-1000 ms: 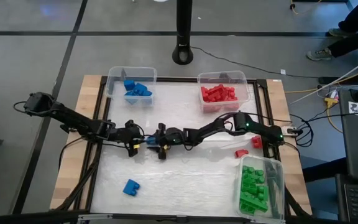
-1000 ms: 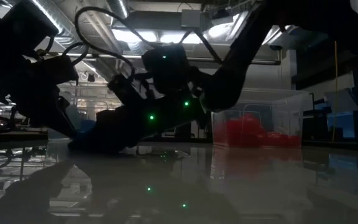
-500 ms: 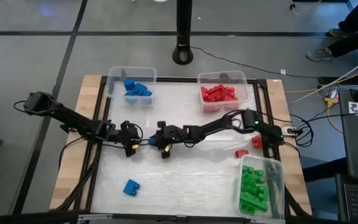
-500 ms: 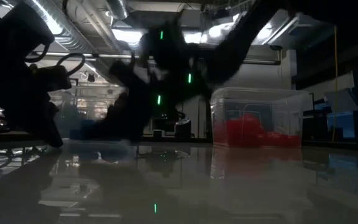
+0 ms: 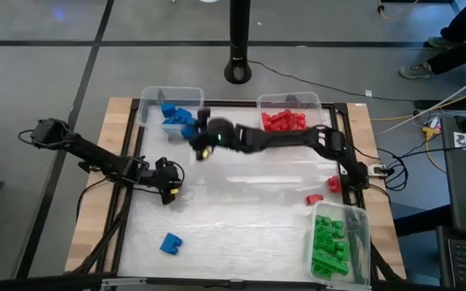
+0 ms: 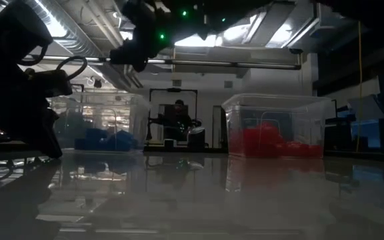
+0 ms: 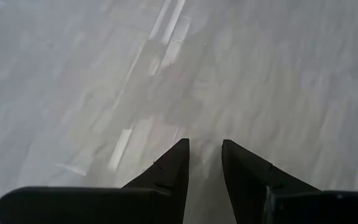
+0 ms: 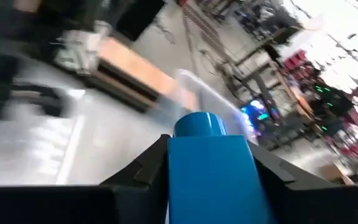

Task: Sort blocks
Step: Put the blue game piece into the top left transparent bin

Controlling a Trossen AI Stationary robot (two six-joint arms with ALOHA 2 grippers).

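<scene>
Right gripper [image 5: 194, 139] clamps a blue block [image 8: 209, 171] beside the blue bin [image 5: 148, 105]; left gripper [image 7: 204, 155] narrow, empty, low over table [image 5: 249, 210].

Evenly and softly lit from above in the high view; pale streaks of glare across the glossy tabletop [image 5: 241, 218]. Dim and backlit in the low view: bright ceiling lights [image 6: 199, 40], arms reduced to silhouettes, bins mirrored in the tabletop. Streaked with motion blur in the right wrist view; soft, washed-out grey in the left wrist view.
</scene>
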